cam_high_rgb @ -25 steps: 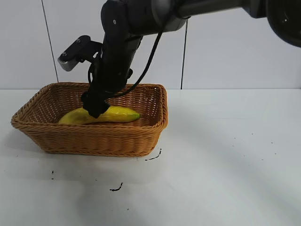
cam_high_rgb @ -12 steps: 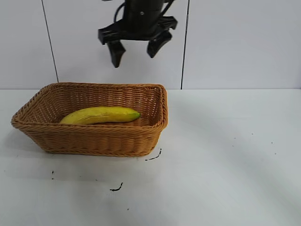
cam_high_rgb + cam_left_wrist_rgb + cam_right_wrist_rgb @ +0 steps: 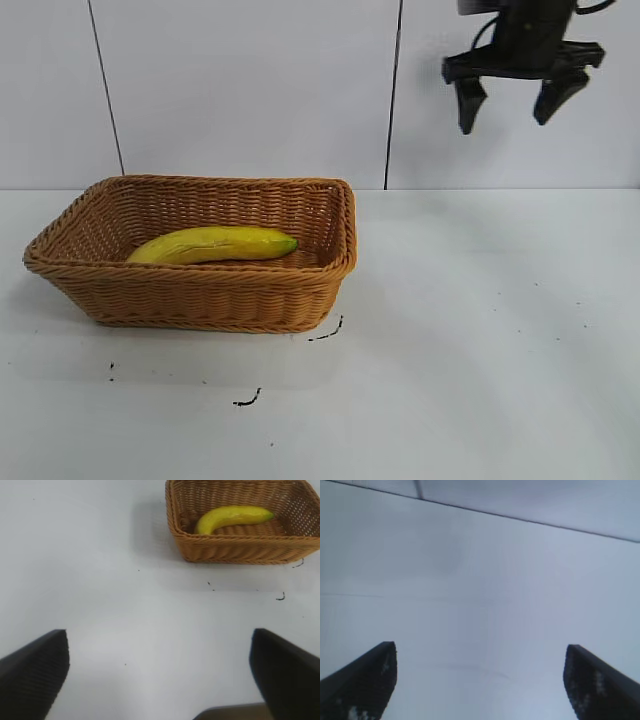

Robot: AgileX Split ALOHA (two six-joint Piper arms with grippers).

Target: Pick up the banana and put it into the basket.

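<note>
The plain white worktop (image 3: 480, 340) fills the lower two thirds of the exterior view and meets a pale panelled wall (image 3: 250, 90) with two dark vertical seams. A few small black marks (image 3: 248, 400) speckle the worktop in the lower left of the frame, just in front of the basket.

The rectangular woven wicker basket (image 3: 215, 300), tan-orange with flared sides and a braided rim, sits at the middle left of the exterior view; in the left wrist view it lies in the upper right corner (image 3: 240, 550).

Inside it rests the long curved yellow banana (image 3: 215, 243), lying lengthwise on the basket floor near the front wall. Its skin is smooth and bright yellow, with a greenish tip pointing toward the right of the exterior frame and a paler, duller end toward the left. In the left wrist view the banana (image 3: 232, 517) arches gently, its greenish end nearer the right edge of that frame.

The black right gripper (image 3: 508, 112) hangs in the upper right of the exterior view, in front of the wall and well apart from the basket. Its fingers (image 3: 466, 105) stand wide apart and hold nothing.

The left gripper (image 3: 160, 680) shows only in its own wrist view, at the lower edge of the frame, over bare worktop well away from the basket; its dark fingers (image 3: 35, 675) are spread wide and empty.
</note>
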